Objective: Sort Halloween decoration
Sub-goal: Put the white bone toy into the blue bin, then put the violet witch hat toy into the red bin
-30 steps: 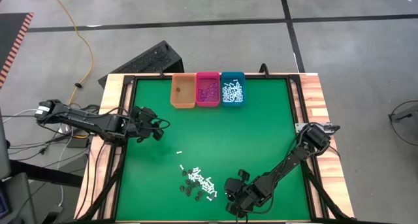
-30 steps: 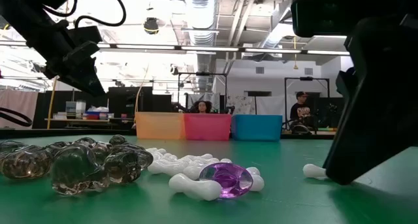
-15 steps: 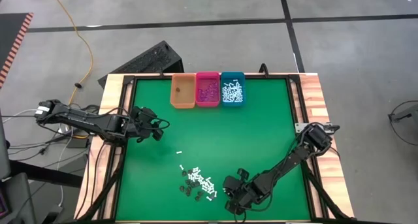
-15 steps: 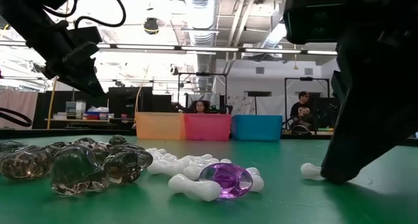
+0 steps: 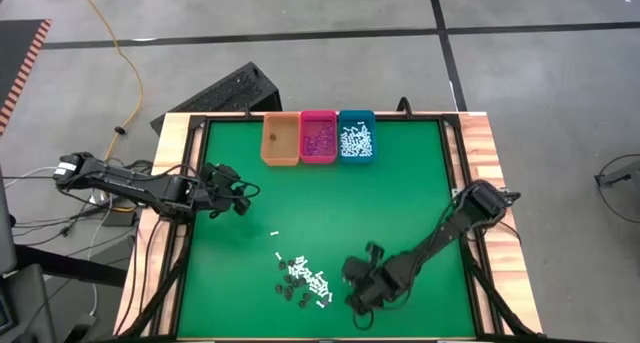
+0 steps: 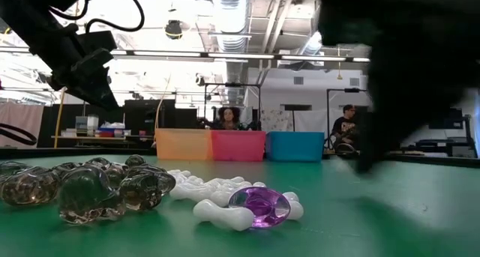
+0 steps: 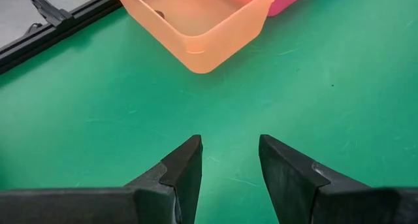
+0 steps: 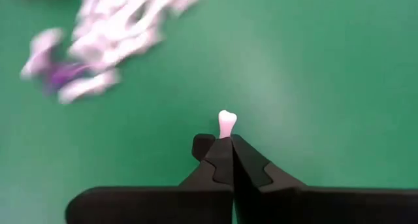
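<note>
The sorting is judged to be well advanced but not finished. Beyond the pile (image 5: 302,279) of loose decoration pieces, at the far edge of the green desk (image 5: 400,203), three bins are set in a row: the orange bin (image 5: 280,140) is seen nearly bare, with at most a dark speck or two, the pink bin (image 5: 318,137) is part filled with purple bits, and the teal bin (image 5: 356,136) is well filled with white sticks. What is left is gathered in the pile itself, where white sticks, dark translucent pieces (image 6: 90,186) and at least one purple ring (image 6: 260,205) are mixed; a single white stick (image 5: 272,232) lies apart, on the bins' side of the pile.

The right tool (image 8: 226,144) is found just beside the pile, on the side away from the left arm, and is clenched on a white bone-shaped stick (image 8: 226,123). The stick is gripped by one end; its long axis is carried in line with the fingers, and its knobbed free end is pointed straight out past the fingertips, over bare green. It is judged that this piece is owed to the teal bin.

The left tool (image 7: 229,160) is held released over bare green on the orange bin's side of the pile, well apart from it, with nothing between its fingers.
</note>
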{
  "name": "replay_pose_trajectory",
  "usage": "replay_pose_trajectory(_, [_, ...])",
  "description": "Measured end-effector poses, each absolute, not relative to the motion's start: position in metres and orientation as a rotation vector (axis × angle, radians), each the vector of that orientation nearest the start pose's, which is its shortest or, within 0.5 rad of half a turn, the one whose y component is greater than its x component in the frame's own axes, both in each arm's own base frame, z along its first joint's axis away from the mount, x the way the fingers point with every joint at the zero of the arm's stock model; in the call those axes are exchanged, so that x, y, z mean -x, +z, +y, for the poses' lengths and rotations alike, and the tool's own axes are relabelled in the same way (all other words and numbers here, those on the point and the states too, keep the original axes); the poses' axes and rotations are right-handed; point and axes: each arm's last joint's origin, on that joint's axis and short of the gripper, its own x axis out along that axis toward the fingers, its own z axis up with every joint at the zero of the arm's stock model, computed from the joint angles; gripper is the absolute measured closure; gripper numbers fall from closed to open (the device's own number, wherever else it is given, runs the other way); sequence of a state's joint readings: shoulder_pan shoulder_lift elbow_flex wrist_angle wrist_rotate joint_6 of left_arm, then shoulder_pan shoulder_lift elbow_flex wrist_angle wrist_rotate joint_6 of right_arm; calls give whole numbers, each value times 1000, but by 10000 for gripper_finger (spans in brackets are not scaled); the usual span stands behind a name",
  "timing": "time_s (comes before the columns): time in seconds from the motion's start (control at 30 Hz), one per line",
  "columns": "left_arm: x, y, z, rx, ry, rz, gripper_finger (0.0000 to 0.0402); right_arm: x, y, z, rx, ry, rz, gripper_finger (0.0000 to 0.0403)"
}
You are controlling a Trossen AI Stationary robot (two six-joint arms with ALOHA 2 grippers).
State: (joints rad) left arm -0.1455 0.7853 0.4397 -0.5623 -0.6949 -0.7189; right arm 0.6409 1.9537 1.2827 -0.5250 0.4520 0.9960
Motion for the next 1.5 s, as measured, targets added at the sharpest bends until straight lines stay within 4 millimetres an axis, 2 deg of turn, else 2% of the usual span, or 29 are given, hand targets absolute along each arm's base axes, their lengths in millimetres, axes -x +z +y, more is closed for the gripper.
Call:
replay_pose_trajectory(0.17, [-141, 193, -2, 283, 771, 606, 258, -319, 189, 179, -169, -410, 940, 387])
replay_pose_trajectory(0.27, [-141, 193, -2, 275, 768, 609, 258, -323, 204, 145, -67, -455, 961, 386])
replay_pose_trajectory(0.47, [-141, 193, -2, 275, 768, 609, 258, -331, 239, 52, 82, -557, 997, 385])
replay_pose_trajectory(0.63, [-141, 193, -2, 278, 769, 607, 258, -323, 269, -37, 91, -632, 985, 384])
replay_pose_trajectory(0.8, [-141, 193, -2, 284, 771, 605, 258, -304, 283, -123, -29, -675, 915, 384])
replay_pose_trajectory(0.93, [-141, 193, -2, 285, 771, 604, 258, -288, 277, -169, -177, -672, 910, 379])
replay_pose_trajectory(1.03, [-141, 193, -2, 286, 771, 604, 258, -283, 266, -186, -262, -619, 930, 357])
replay_pose_trajectory(1.17, [-141, 193, -2, 285, 772, 604, 258, -284, 255, -194, -312, -585, 954, 312])
replay_pose_trajectory(1.37, [-141, 193, -2, 283, 771, 605, 258, -291, 250, -189, -298, -561, 966, 234])
replay_pose_trajectory(1.5, [-141, 193, -2, 279, 770, 607, 258, -300, 254, -173, -274, -499, 952, 212])
